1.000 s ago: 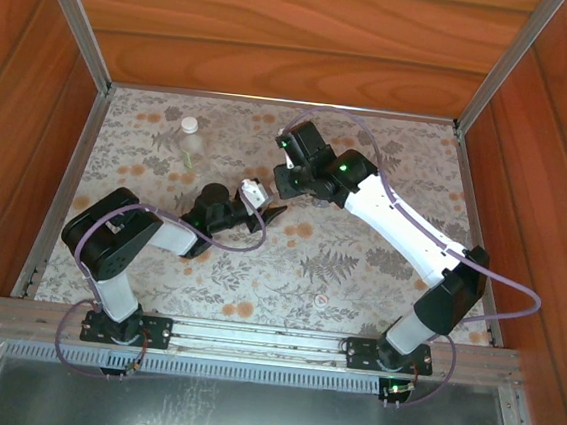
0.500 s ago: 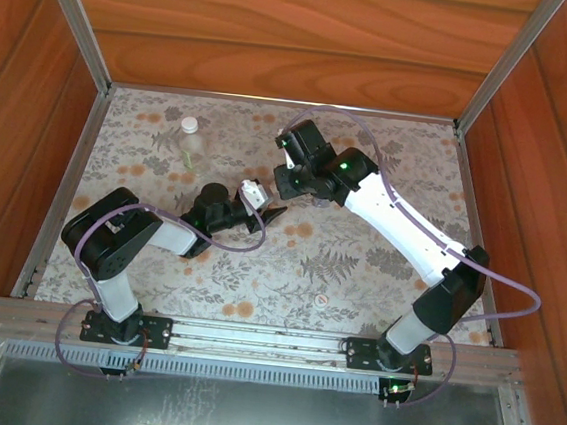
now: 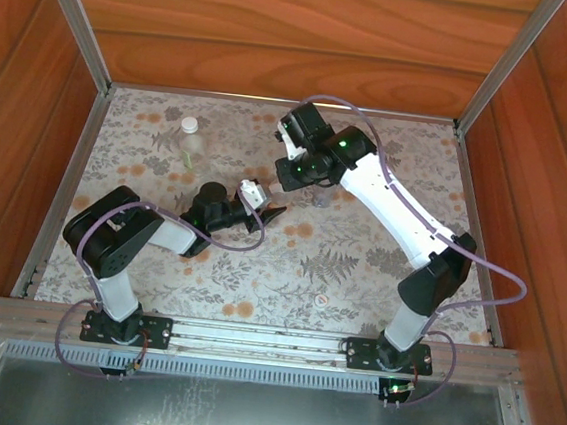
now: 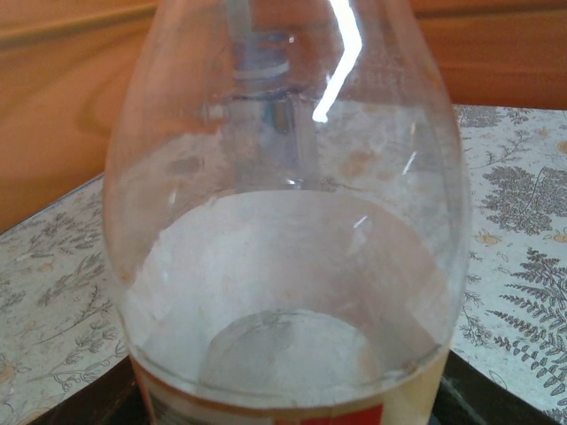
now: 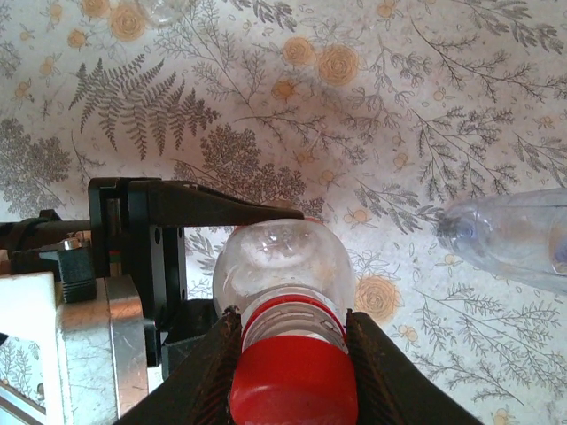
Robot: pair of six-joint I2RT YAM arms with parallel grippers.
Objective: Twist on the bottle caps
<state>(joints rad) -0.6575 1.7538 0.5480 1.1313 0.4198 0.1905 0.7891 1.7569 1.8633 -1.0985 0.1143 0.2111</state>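
Right arm now stands steeper; right tool [image 5: 292, 356] clamps the red cap [image 5: 294, 390] on the upright bottle [image 5: 282, 261], which left tool [image 3: 270, 211] clamps just below.

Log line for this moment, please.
left gripper: holds labelled bottle | right gripper: clamped on red cap atop its neck | white-capped bottle: upright, far left

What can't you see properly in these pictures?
Left wrist view: labelled bottle, label cut off by the bottom edge.
Right wrist view: red cap runs off the bottom edge, sides covered by the right jaws.
Right wrist view: clear bottle cut off by the right edge.
Top view: loose cap on the table, too small to tell its colour.
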